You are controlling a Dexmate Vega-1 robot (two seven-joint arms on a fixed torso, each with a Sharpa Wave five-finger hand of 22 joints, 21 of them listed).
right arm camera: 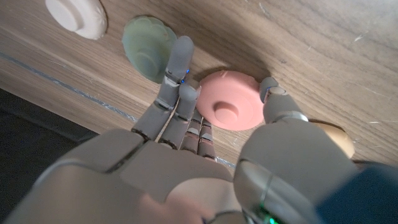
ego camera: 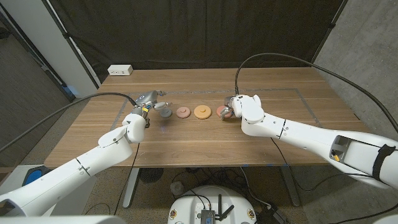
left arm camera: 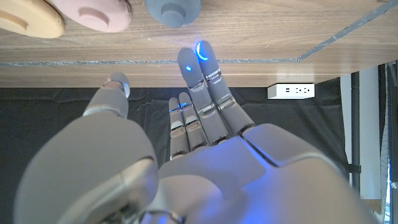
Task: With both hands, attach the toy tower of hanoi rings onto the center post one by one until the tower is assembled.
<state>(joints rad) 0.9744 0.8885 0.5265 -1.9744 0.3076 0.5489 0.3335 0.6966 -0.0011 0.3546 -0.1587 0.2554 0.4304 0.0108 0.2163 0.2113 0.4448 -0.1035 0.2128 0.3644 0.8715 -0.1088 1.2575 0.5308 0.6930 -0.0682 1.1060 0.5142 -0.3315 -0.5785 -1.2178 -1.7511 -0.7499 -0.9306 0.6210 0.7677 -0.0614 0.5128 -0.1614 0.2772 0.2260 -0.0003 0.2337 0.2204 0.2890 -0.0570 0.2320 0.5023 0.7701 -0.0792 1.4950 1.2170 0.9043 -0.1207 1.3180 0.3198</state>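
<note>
Several toy rings lie in a row on the wooden table [ego camera: 186, 140]: a blue-grey ring [ego camera: 165, 112] [left arm camera: 173, 9], a dusty-pink ring [ego camera: 183, 112] [left arm camera: 93, 12], an orange ring [ego camera: 202, 111] and a salmon-pink ring [ego camera: 222, 112] [right arm camera: 230, 107]. My right hand [ego camera: 239, 107] [right arm camera: 186, 155] reaches over the salmon-pink ring, its thumb at one rim and its fingers [right arm camera: 180, 68] at the other, while the ring lies on the table. Just beyond lie a green ring [right arm camera: 149, 46] and a white round piece [right arm camera: 78, 15] with a raised middle. My left hand [ego camera: 146, 104] [left arm camera: 199, 143] hovers beside the blue-grey ring, fingers stretched out and holding nothing.
A white power strip [ego camera: 120, 70] [left arm camera: 290, 91] sits at the table's far left corner. A dark curtain hangs behind the table. Cables run from both arms over the tabletop. Bare wood stretches along the front of the table.
</note>
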